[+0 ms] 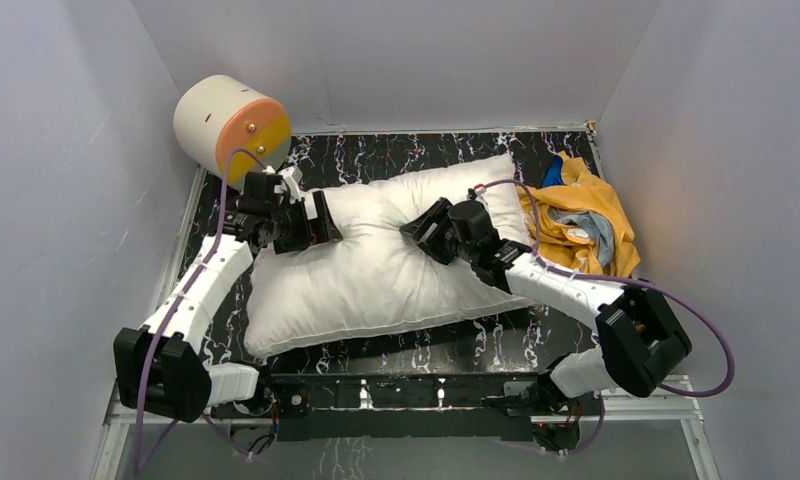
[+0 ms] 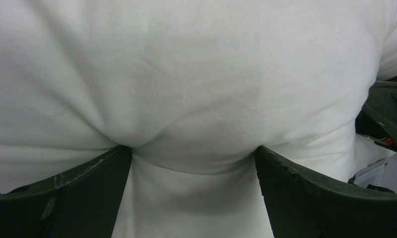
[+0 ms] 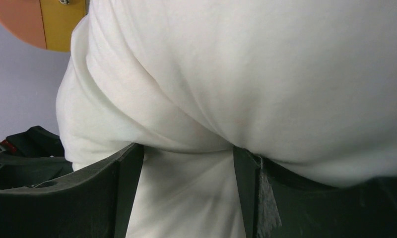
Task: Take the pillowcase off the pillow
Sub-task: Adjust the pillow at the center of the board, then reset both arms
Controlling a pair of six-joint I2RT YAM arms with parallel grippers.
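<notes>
Plain white pillow (image 1: 376, 275). Orange-yellow pillowcase (image 1: 586, 215) with blue patches, far right corner. Black tabletop (image 1: 396, 155), white marbled veining throughout. Cream cylinder (image 1: 211, 110), far left corner; end face part orange, part yellow.

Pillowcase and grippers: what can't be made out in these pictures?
- Pillowcase: top view only, its print hidden in its own crumples.
- Right gripper: wrist view, pillow bulges between the fingers; pinching or just pressing, unclear.
- Cylinder: right wrist view, cut off by the top edge.
</notes>
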